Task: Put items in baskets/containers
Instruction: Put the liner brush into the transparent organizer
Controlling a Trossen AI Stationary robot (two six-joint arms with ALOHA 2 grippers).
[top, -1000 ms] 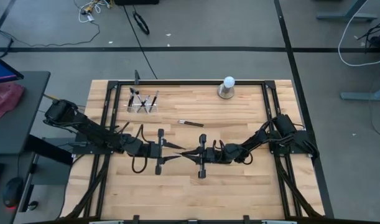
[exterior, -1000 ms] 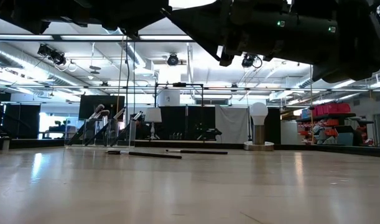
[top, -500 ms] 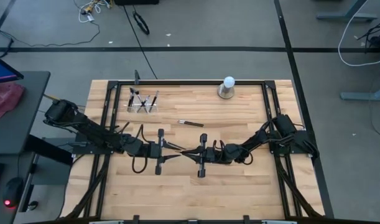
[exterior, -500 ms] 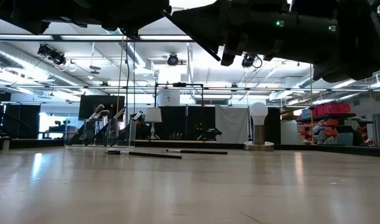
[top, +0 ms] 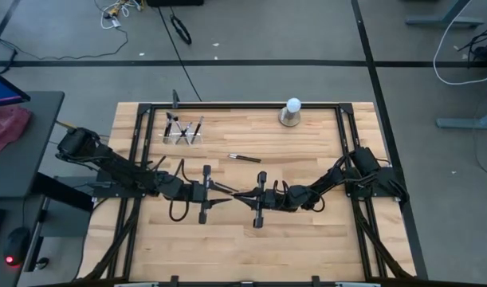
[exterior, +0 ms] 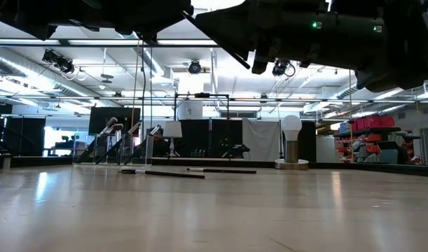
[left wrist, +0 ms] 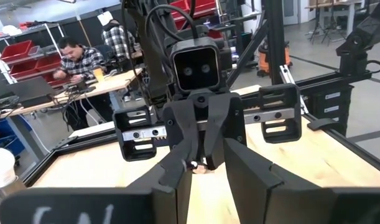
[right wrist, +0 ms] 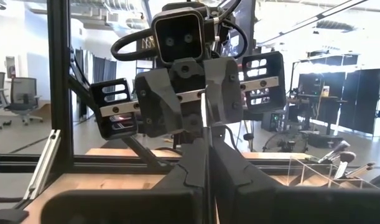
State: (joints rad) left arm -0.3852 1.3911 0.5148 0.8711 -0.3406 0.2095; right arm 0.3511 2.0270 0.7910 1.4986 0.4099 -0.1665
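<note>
My two grippers meet tip to tip above the middle of the table, both pointing level. My left gripper (top: 225, 190) is still part open, and my right gripper (top: 239, 194) is shut on one thin makeup brush (top: 232, 192), which the fingers mostly hide. A pale bit of the brush (left wrist: 193, 165) shows between the fingers in the left wrist view. The clear holder (top: 183, 131) stands at the far left with several brushes leaning in it. Another brush (top: 245, 158) lies flat on the wood beyond the grippers. My left gripper holds its two fingers (left wrist: 180, 171) part open around the brush, coming level from the table's left. The brush is lifted clear of the table; the fingers hide which part they have. My right gripper pinches the same brush at its fingertips (left wrist: 205, 146), level from the table's right. Only a pale end (left wrist: 193, 165) pokes out.
A white ball on a grey round base (top: 291, 112) stands at the far edge, right of centre. A black frame (top: 227, 106) runs around the table. A person sits at a desk (left wrist: 78, 56) in the room beyond. Bare wood (top: 251, 247) lies along the near side.
My left gripper's fingers have drawn nearer each other around the brush, still part open. Both arms have kept their places, and the brush stays clear of the table between them.
</note>
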